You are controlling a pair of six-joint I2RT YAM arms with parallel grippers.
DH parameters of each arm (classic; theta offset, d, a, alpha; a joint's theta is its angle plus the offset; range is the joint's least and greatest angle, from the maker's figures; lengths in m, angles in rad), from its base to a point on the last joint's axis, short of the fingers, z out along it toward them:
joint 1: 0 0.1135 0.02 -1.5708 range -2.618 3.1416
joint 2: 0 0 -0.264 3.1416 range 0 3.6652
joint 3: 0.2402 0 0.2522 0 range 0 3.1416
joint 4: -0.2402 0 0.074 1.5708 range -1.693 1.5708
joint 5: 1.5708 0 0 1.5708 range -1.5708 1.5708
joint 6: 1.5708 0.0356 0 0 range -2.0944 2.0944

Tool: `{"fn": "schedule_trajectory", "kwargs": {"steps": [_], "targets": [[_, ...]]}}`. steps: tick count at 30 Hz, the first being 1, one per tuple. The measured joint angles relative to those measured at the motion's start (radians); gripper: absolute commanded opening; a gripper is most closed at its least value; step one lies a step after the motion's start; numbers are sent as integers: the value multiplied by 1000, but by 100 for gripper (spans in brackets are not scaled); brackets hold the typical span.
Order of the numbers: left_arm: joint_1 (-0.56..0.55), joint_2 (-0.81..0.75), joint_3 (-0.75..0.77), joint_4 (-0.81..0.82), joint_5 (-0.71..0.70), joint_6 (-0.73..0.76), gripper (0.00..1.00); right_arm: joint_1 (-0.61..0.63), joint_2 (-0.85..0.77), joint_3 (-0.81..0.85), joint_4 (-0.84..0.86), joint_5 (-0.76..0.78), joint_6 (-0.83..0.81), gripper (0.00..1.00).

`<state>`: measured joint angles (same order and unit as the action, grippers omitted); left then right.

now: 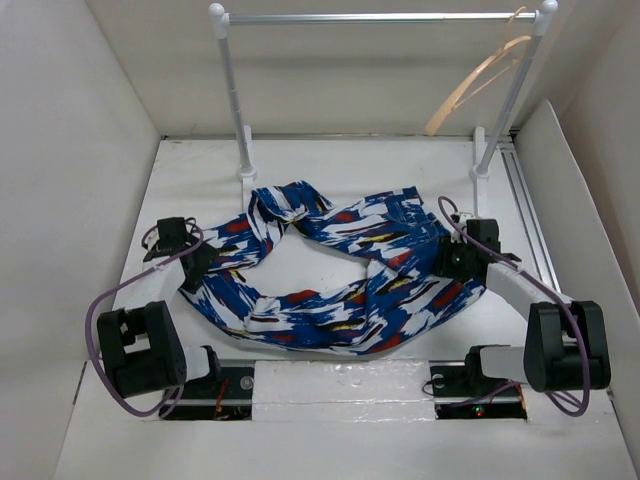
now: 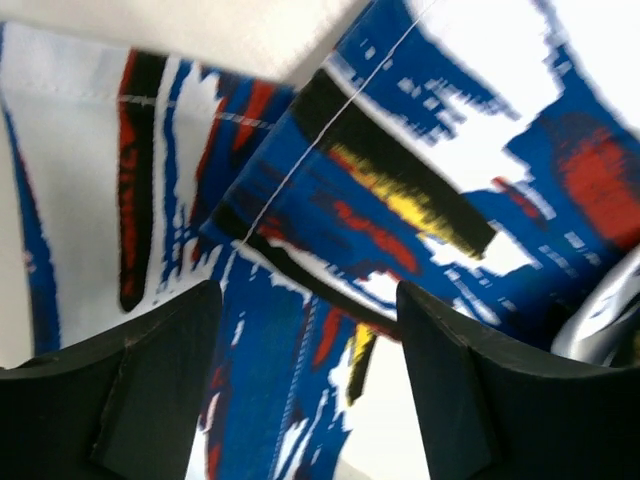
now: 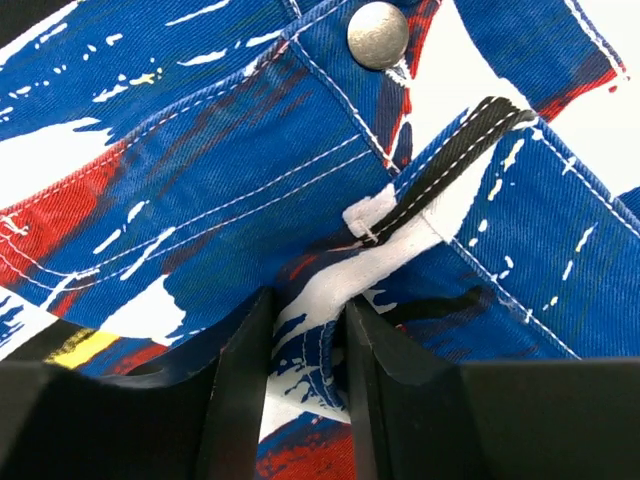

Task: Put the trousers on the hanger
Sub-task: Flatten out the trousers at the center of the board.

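From above, we see the trousers lying in a loose loop on the white table, spread between the two arms. The left gripper sits at the left end of the cloth and the right gripper at the right end, near the waistband. Far right, the hanger hangs from the metal rail of the rack, well apart from the garment. Over to the left wrist camera: its two black fingers stand wide apart, released, and the blue, white and red fabric fills the view beyond them with nothing pinched between the tips that we can make out. Now the right wrist camera: here the fingers are drawn close together and a fold of the patterned cloth sits squeezed between them, so this one is grasping the trousers. Just beyond that grip we see a black-and-white belt loop, and farther off a round metal button on the waistband.
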<state>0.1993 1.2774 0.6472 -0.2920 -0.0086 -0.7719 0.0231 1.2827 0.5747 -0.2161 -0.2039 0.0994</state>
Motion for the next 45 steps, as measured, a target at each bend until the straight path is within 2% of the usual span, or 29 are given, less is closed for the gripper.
{"fn": "schedule_trajectory", "kwargs": {"steps": [3, 5, 9, 12, 13, 15, 16, 19, 21, 23, 25, 29, 34, 37, 41, 45], "targets": [[0, 5, 0, 47, 0, -31, 61, -17, 0, 0, -5, -12, -8, 40], [0, 15, 1, 82, -1, -46, 59, -32, -3, 0, -10, -18, -17, 45], [0, 118, 30, 108, -10, -61, 38, -82, -26, -1, -22, -29, -33, 52], [1, 161, 58, 124, -13, -66, 34, -118, -42, -1, -35, -34, -48, 60], [1, 166, 62, 127, -13, -69, 24, -132, -47, -1, -39, -38, -57, 64], [1, 167, 62, 131, -14, -78, 3, -160, -53, -1, -48, -41, -76, 66], [1, 169, 61, 134, -14, -81, 1, -174, -54, -1, -53, -45, -80, 66], [0, 175, 57, 143, -18, -78, 0, -208, -51, -1, -60, -55, -84, 61], [0, 187, 63, 144, -19, -77, 0, -224, -24, 1, -52, -70, -82, 51], [-1, 201, 80, 133, -19, -75, 0, -235, 35, 8, -45, -96, -75, 31], [-1, 200, 90, 118, -22, -73, 0, -254, 87, 38, -33, -130, -70, 0], [-1, 129, 117, 60, -44, -63, 0, -327, 101, 34, -35, -194, -51, 0], [10, 0, 260, 1, -98, -48, 0, -449, -68, -1, -114, -156, -3, 0], [55, -48, 333, -6, -111, -47, 0, -504, -153, -1, -153, -114, 27, 0], [106, -64, 429, -77, -120, -48, 0, -528, -200, 23, -243, -35, 43, 0], [74, -70, 535, -151, -130, -47, 0, -524, -205, 77, -305, 2, 36, 0]]}}
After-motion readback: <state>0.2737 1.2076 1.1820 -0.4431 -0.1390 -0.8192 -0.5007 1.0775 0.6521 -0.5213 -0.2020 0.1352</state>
